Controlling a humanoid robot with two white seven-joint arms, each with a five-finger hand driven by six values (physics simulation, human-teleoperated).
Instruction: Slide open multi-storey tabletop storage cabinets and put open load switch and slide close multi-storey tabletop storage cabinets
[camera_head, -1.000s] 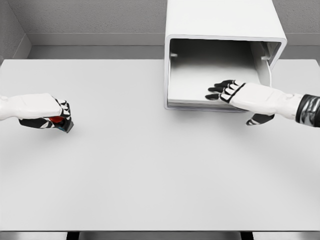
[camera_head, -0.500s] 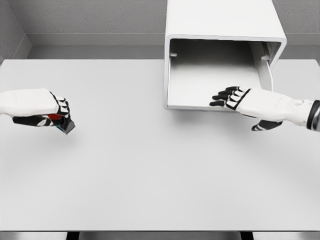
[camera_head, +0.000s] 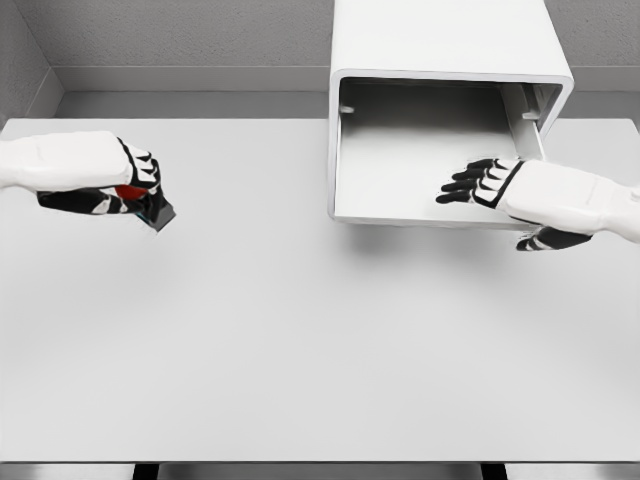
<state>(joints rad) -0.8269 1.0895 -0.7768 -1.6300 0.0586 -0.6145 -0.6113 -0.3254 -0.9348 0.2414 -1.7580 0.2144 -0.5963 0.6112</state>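
Note:
A white storage cabinet (camera_head: 445, 40) stands at the back right of the table, its drawer (camera_head: 420, 205) pulled out toward me and empty inside. My right hand (camera_head: 480, 183) rests over the drawer's front right part, fingers spread, thumb below the front rim, holding nothing. At the left, my left hand (camera_head: 135, 190) is lifted above the table and curled around a small load switch (camera_head: 148, 205) with a red part and a dark body; most of it is hidden by the fingers.
The white table (camera_head: 300, 330) spans the view, its front edge at the bottom. A grey wall runs behind the cabinet.
My left hand rose and moved right and away from me with the switch. My right hand drifted right along the drawer front, and the drawer slid out slightly more.

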